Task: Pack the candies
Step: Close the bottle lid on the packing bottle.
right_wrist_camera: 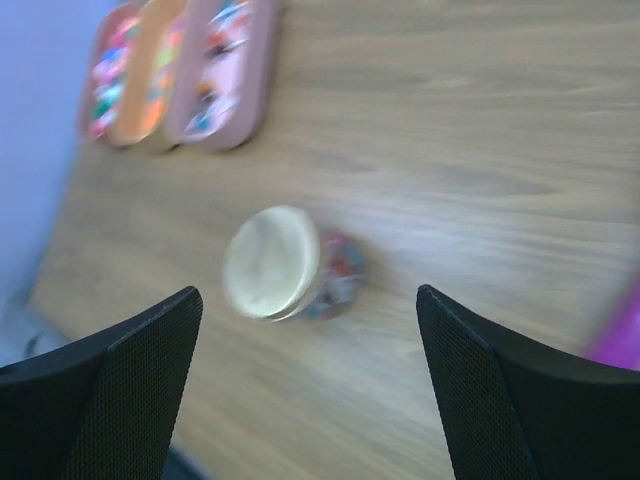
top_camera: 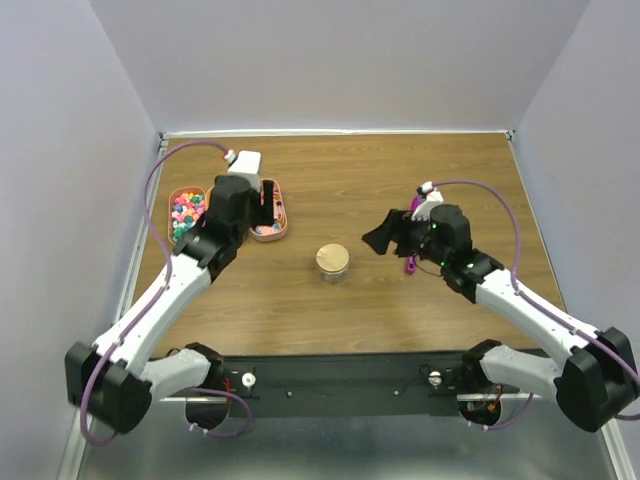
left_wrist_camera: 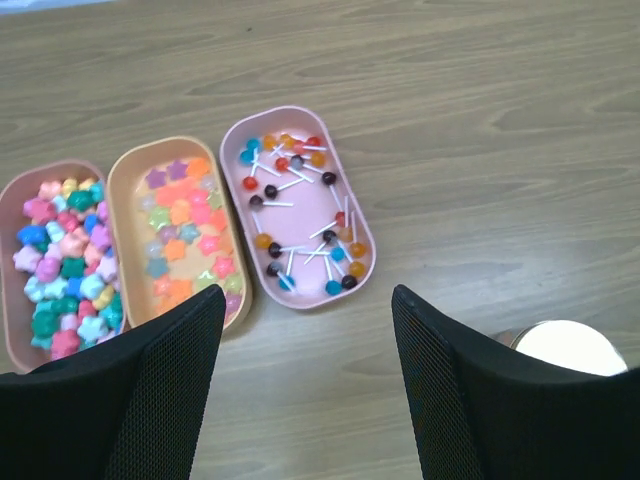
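The candies lie in three oblong trays at the table's left. Mixed star candies [left_wrist_camera: 62, 262] fill the left tray, orange, pink, purple, green and blue star candies [left_wrist_camera: 182, 232] the middle one, small lollipops [left_wrist_camera: 300, 205] the pink tray [left_wrist_camera: 236, 180]. A glass jar with a pale wooden lid [top_camera: 333, 259] stands mid-table, and multicoloured candies [right_wrist_camera: 343, 276] show through its side. My left gripper [left_wrist_camera: 308, 310] hangs open above the table just short of the trays, with nothing between its fingers. My right gripper [right_wrist_camera: 308, 295] is open and empty, right of the jar [right_wrist_camera: 272, 262].
A magenta scoop [top_camera: 411, 264] lies on the table beneath the right wrist. In the top view the left arm covers the middle tray; the left tray [top_camera: 185, 212] and the pink tray [top_camera: 272, 220] show beside it. White walls close in the table.
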